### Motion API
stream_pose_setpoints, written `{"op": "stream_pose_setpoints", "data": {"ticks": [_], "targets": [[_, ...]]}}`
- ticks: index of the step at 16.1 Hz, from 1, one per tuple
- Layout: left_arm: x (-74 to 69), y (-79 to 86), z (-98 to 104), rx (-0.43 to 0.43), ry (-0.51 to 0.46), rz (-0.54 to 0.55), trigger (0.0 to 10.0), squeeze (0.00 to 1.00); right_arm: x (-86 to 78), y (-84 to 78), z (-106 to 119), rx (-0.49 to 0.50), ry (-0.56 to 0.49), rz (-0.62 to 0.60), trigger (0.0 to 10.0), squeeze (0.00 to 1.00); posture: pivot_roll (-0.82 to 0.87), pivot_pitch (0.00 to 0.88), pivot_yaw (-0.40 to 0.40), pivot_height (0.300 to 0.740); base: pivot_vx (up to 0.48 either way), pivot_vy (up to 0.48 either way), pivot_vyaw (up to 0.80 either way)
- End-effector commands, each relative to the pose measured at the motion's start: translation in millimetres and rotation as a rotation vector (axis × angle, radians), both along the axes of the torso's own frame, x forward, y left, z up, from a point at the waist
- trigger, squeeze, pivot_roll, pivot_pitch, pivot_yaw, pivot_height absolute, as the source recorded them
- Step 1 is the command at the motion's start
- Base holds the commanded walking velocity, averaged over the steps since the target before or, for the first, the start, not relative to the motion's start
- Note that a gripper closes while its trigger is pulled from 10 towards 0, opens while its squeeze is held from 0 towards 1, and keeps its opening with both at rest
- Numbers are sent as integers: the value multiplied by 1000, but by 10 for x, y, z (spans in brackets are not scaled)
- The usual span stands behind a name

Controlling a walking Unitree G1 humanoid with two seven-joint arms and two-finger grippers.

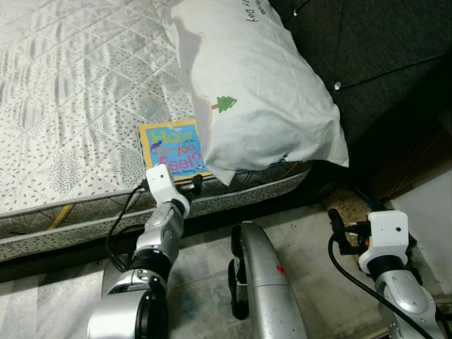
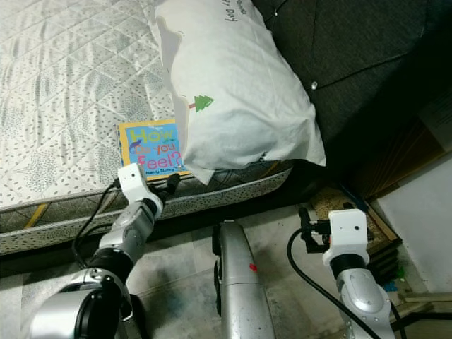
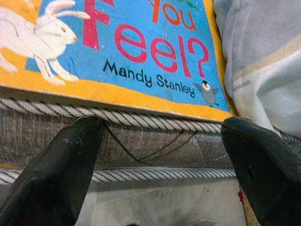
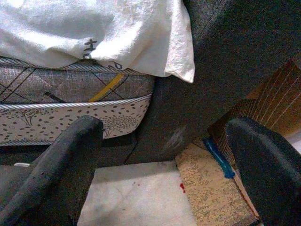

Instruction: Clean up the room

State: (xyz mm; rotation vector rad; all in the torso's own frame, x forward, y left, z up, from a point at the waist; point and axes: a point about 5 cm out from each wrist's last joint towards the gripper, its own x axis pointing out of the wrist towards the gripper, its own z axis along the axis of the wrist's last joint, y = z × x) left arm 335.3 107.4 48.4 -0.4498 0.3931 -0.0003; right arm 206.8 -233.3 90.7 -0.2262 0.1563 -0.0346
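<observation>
Bedside scene: quilted mattress point(image 1: 70, 92) with corded edging, dark padded headboard point(image 1: 381, 63) to the right, pale floor point(image 1: 311, 268) below. Near the mattress edge lies a children's book point(image 1: 171, 150), blue cover with a yellow border, flat and face up, its right side tucked under the corner of a white pillow point(image 1: 261, 92) that leans on the headboard. Left gripper point(image 3: 160, 165) raised at the mattress side, just below and in front of the book's near edge, fingers spread wide with nothing between them; seen along the wrist, one fingertip point(image 3: 70, 160) sits under the rabbit end of the cover and the other under the pillow side, so the book's lower border falls above the gap rather than inside it. Right gripper point(image 4: 164, 160) held low near the foot of the headboard, likewise wide open and empty, facing the mattress corner and a brown mat point(image 4: 211, 188) on the floor. Probably the book is the thing to pick up. Best done by lifting the left gripper to the level of the cover, closing on the free near edge, then sliding outward so as not to drag the pillow along.
</observation>
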Motion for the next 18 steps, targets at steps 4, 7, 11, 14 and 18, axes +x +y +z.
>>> {"op": "stream_pose_setpoints", "data": {"ticks": [4,7,11,14,18], "targets": [[49,0,50,-3,5,1,10000,1000,-40,-35,-46,-4,21,-18,10000,0,-211,226,-84,563,0,0,0],[84,36,81,-3,1,2,10000,1000,-38,-41,-46,-6,20,-19,10000,0,-213,224,-85,563,0,0,0],[87,30,74,-5,10,-11,10000,1000,-32,-40,-41,-9,19,-16,10000,0,-217,222,-88,563,0,0,0],[96,14,85,-6,9,-18,10000,1000,-27,-47,-38,-12,19,-17,10000,0,-217,219,-89,563,0,0,0],[104,74,90,7,5,9,10000,1000,-23,-42,-41,-11,17,-18,10000,0,-215,217,-85,563,0,0,0]]}}
